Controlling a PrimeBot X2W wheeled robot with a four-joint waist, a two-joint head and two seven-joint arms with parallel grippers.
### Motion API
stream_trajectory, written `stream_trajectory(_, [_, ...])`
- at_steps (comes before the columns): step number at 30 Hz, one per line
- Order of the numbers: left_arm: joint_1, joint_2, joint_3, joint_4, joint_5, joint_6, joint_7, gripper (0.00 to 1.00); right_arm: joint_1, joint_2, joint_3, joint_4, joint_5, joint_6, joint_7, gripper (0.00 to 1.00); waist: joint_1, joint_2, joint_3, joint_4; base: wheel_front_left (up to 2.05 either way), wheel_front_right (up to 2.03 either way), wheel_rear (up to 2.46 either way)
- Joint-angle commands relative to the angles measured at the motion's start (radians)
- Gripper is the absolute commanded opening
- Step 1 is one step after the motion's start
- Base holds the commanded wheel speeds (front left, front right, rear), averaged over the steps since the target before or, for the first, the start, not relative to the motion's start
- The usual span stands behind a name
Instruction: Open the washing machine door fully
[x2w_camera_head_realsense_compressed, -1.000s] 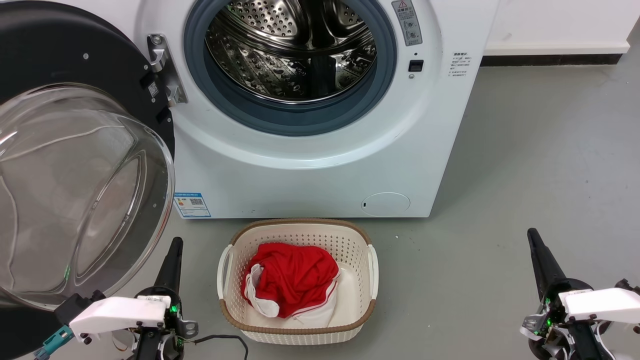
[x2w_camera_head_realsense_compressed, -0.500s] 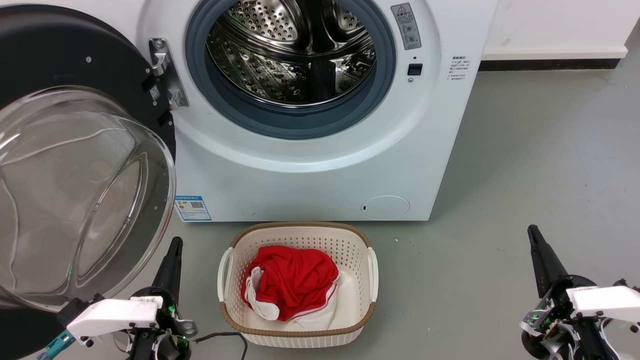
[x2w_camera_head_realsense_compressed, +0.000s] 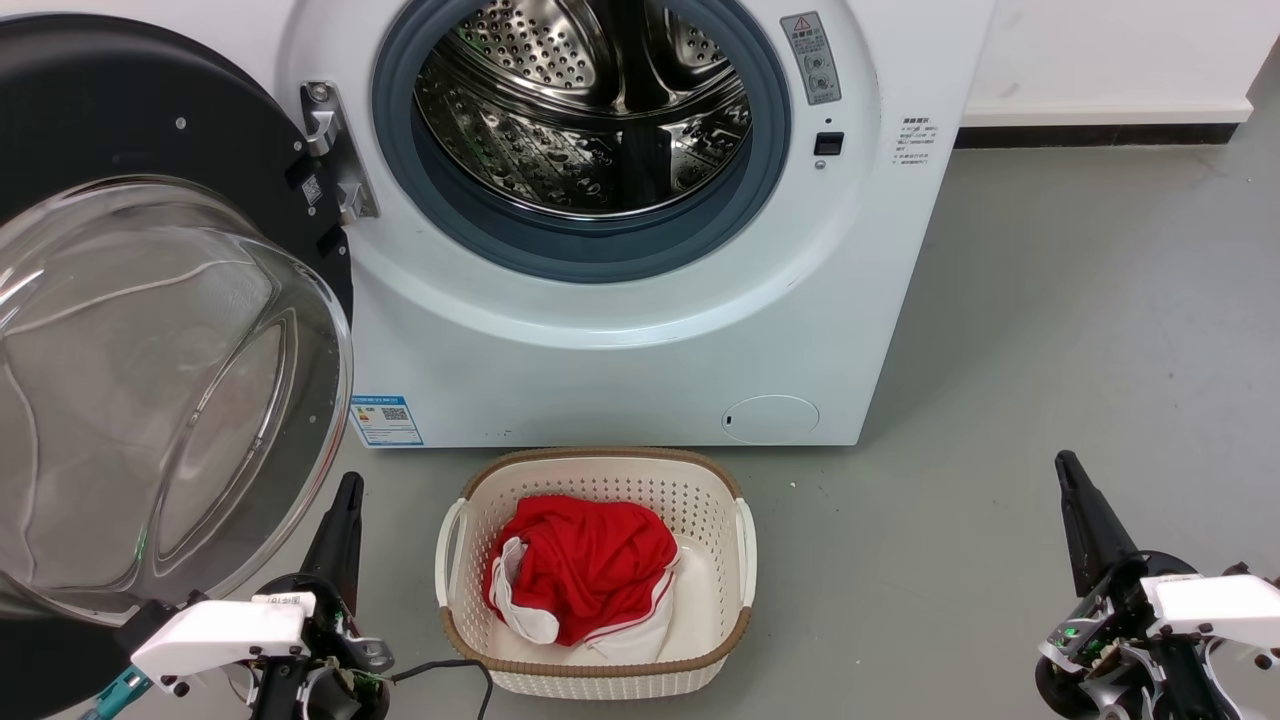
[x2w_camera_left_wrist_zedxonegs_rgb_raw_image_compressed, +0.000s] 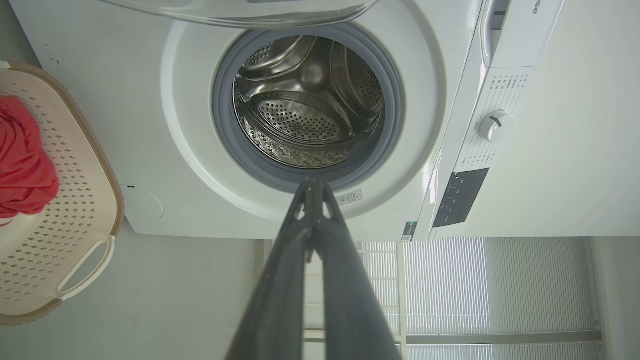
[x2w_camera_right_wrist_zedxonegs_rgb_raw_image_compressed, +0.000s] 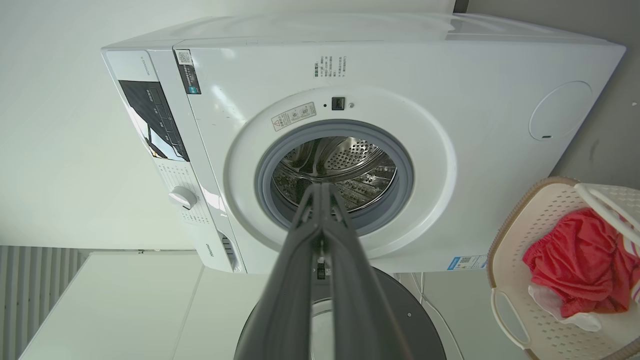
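The white washing machine (x2w_camera_head_realsense_compressed: 620, 370) faces me with its steel drum (x2w_camera_head_realsense_compressed: 590, 110) exposed inside the grey gasket. The washing machine door (x2w_camera_head_realsense_compressed: 150, 130), a black disc with a clear glass bowl (x2w_camera_head_realsense_compressed: 150, 400), stands swung wide to the left on its hinge (x2w_camera_head_realsense_compressed: 330, 150). My left gripper (x2w_camera_head_realsense_compressed: 348, 490) is shut and empty, low just right of the glass bowl, apart from it. My right gripper (x2w_camera_head_realsense_compressed: 1065, 465) is shut and empty over the floor at the lower right. Each wrist view looks along shut fingers (x2w_camera_left_wrist_zedxonegs_rgb_raw_image_compressed: 312, 187) (x2w_camera_right_wrist_zedxonegs_rgb_raw_image_compressed: 322, 190) toward the washing machine (x2w_camera_left_wrist_zedxonegs_rgb_raw_image_compressed: 165, 165) (x2w_camera_right_wrist_zedxonegs_rgb_raw_image_compressed: 450, 150). The door (x2w_camera_right_wrist_zedxonegs_rgb_raw_image_compressed: 410, 320) shows above the fingers in the left wrist view and low behind them in the right.
A cream plastic basket (x2w_camera_head_realsense_compressed: 600, 670) holding red and white clothing (x2w_camera_head_realsense_compressed: 585, 565) stands on the grey floor before the machine, between the grippers. Bare floor (x2w_camera_head_realsense_compressed: 1050, 320) stretches right of the machine. A black cable (x2w_camera_head_realsense_compressed: 450, 670) trails by the left wrist.
The head camera has tilted slightly, so the whole scene sits a little lower. The right gripper rose a little between the earliest frame and half a second ago. The door has not moved.
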Motion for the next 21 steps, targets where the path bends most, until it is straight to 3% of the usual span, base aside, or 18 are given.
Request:
stream_trajectory(1, [-0.006,-0.002,0.003,0.0,0.0,-0.004,0.003,0.0,-0.012,0.001,-0.002,0.002,0.002,0.0,0.003,0.0,0.0,0.0,0.0,0.0,0.0,0.0,0.0])
stream_trajectory(21, [-0.006,-0.001,0.003,0.0,0.0,-0.004,0.003,0.0,-0.013,0.006,-0.008,0.002,-0.004,0.0,0.008,0.0,0.0,0.0,0.0,0.0,0.0,0.0,0.0])
